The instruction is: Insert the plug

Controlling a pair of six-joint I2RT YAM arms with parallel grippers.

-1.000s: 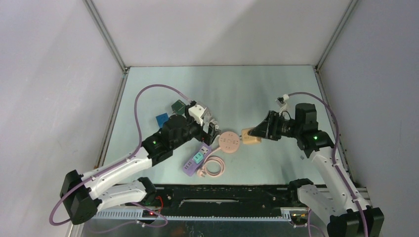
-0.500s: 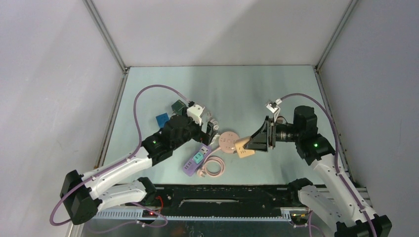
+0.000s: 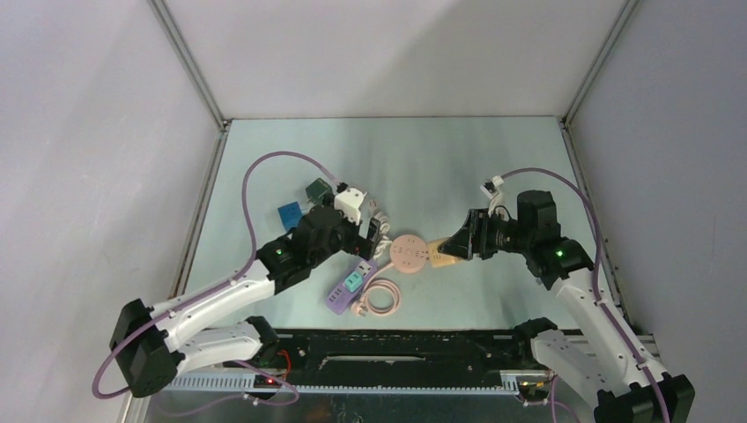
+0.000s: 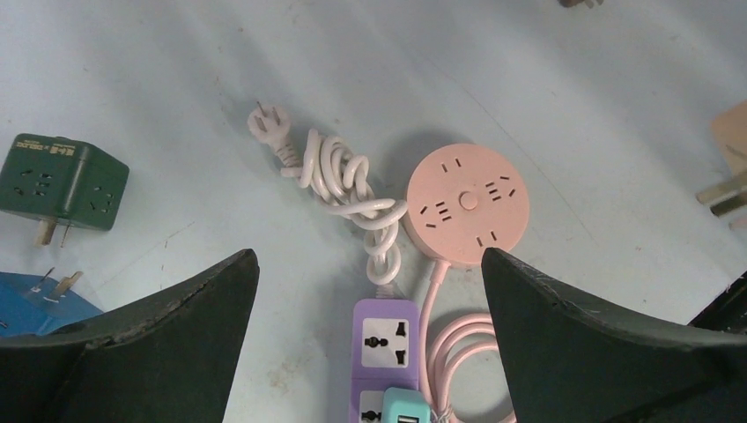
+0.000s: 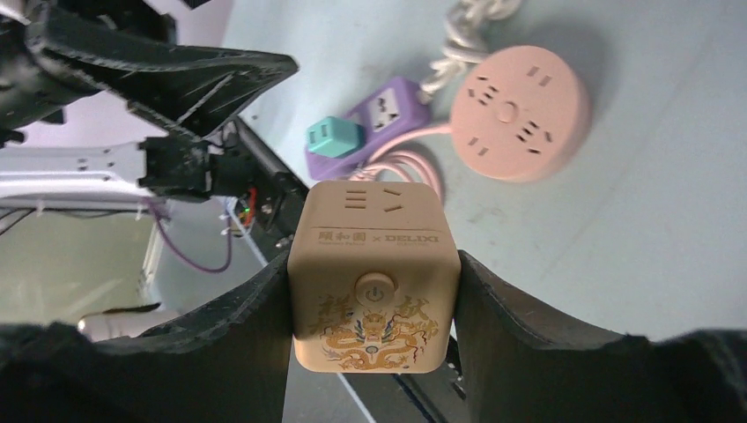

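Sitting clamped in R pincer (image 5: 373,264): tan cube plug (image 5: 373,304).

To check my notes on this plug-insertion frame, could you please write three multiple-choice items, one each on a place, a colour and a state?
1. Where is the teal plug?
A. lying loose on its side
B. plugged into the purple power strip
C. held aloft

2. What colour is the cube adapter in the right jaws?
A. green
B. blue
C. beige

3. How do the left jaws stand?
A. wide open, holding nothing
B. fully shut, holding nothing
C. clamped on a cable

Answers:
1 B: the right wrist view shows it seated near the middle of the strip.
2 C: its beige faces, with a printed dragon, fill the space between the jaws.
3 A: the left wrist view shows both jaws far apart with nothing gripped.
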